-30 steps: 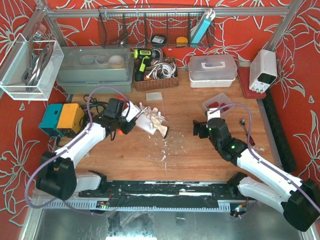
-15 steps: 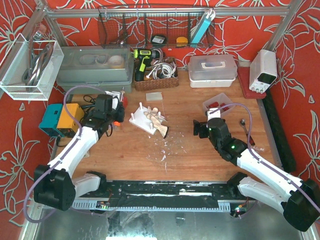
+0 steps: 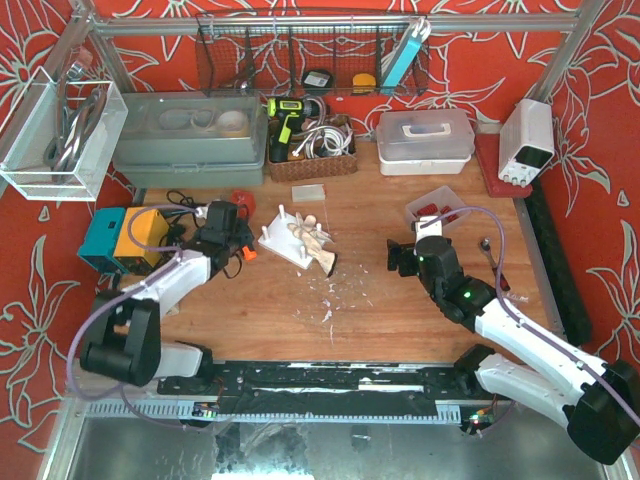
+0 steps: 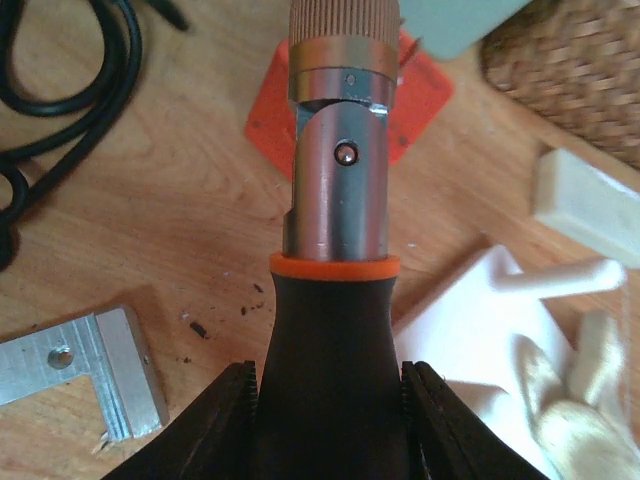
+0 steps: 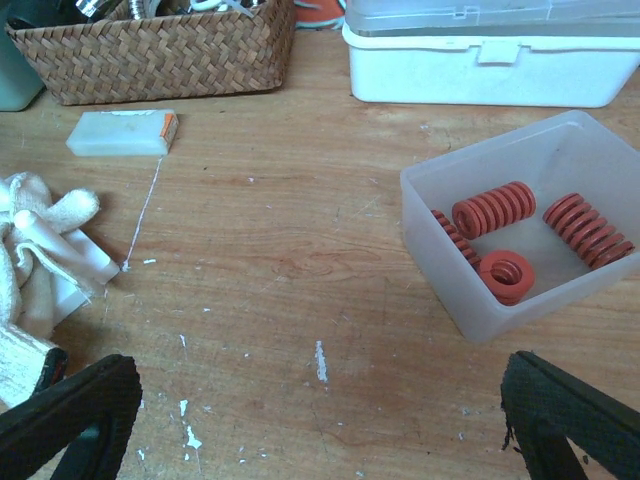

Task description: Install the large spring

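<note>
Several red springs [image 5: 493, 210] lie in a clear plastic box [image 5: 470, 300], which also shows in the top view [image 3: 435, 210] at the right. My right gripper [image 5: 320, 400] [image 3: 400, 255] is open and empty, well above bare wood to the left of the box. A white pegged fixture [image 3: 290, 240] with a cloth on it lies mid-table. My left gripper [image 4: 330, 400] is shut on the black handle of a tool [image 4: 335, 330] with an orange ring and a metal shaft. It is left of the fixture [image 3: 232, 243].
A wicker basket [image 5: 150, 50] and a white lidded box [image 5: 490, 60] stand at the back. A small white block [image 5: 120, 132] lies before the basket. An aluminium bracket [image 4: 80, 365], black cable [image 4: 60, 90] and a teal-orange box [image 3: 125, 238] are at the left.
My left arm, holding the tool, pulled back left from the white fixture and now sits lower, near the teal-orange box. The right arm has not moved.
</note>
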